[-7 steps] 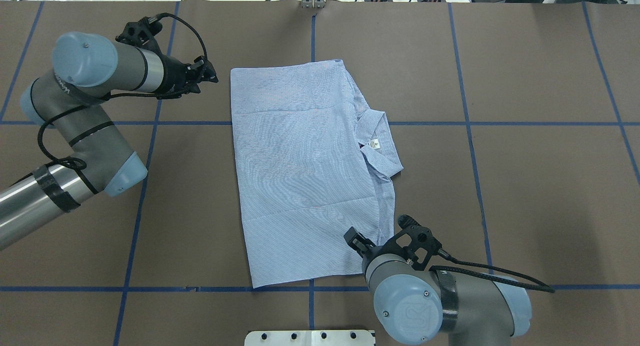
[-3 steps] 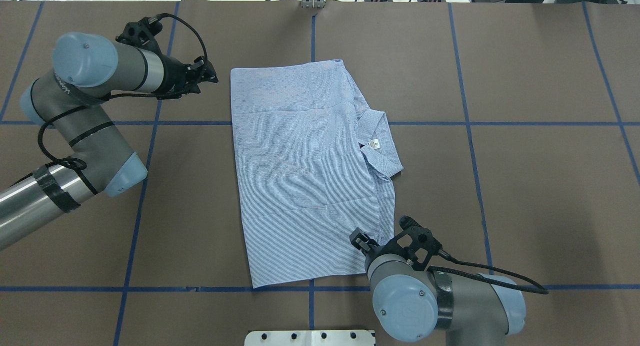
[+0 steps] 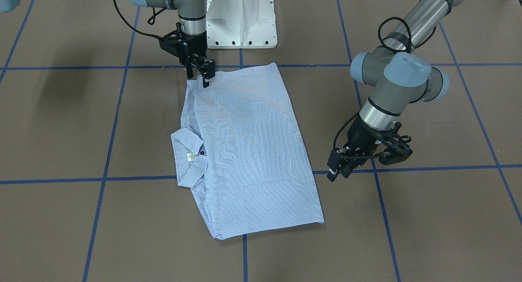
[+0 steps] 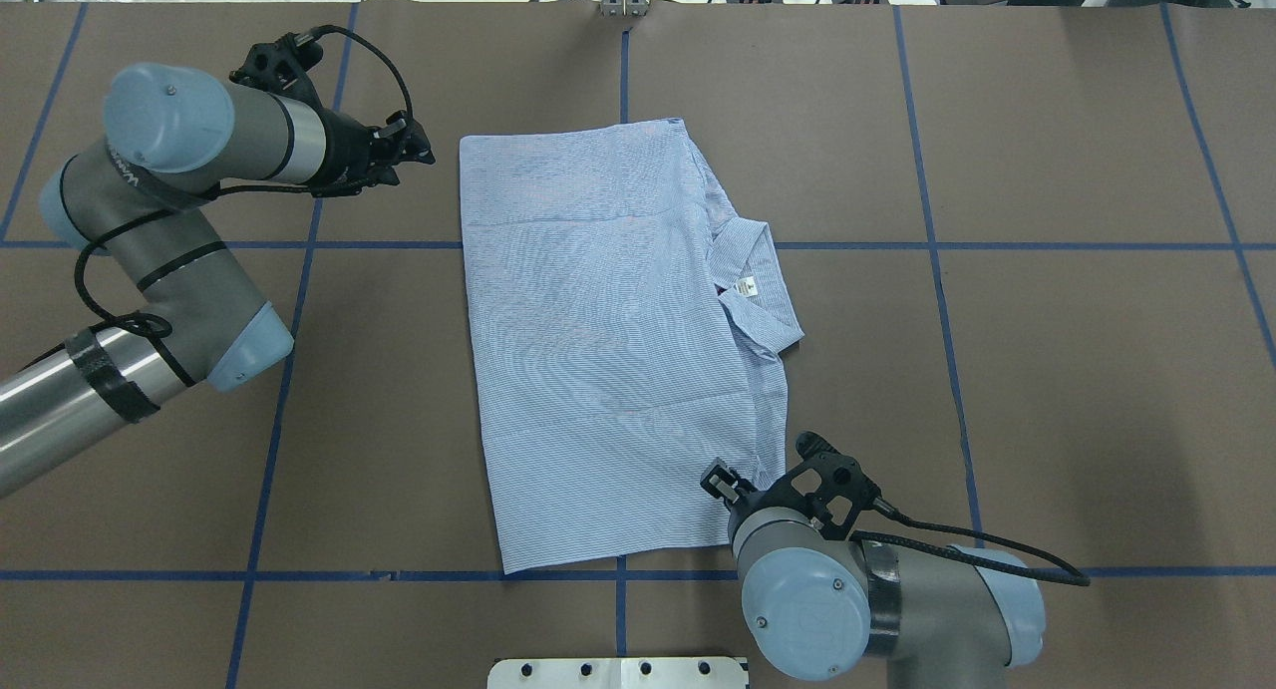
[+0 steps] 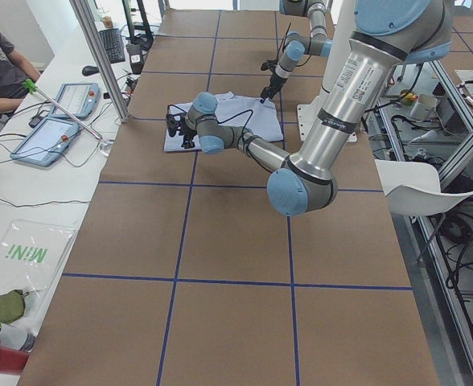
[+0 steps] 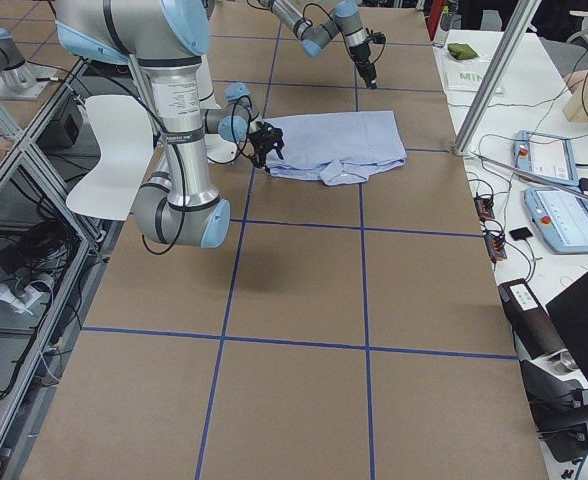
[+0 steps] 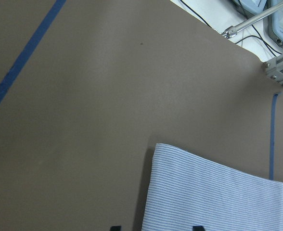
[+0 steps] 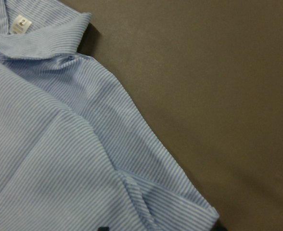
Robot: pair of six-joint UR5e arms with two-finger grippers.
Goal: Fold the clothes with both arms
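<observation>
Right gripper: jaws wide, tips astride the shirt corner at lower right of the overhead frame. Whether it touches the cloth I cannot tell. Left gripper: part open, at upper left, just beside the opposite corner, over bare table. Shirt lies folded at frame centre, long axis top-to-bottom, collar at the right. Judgement: right arm is nearer; left needs a short move twd frame right.
</observation>
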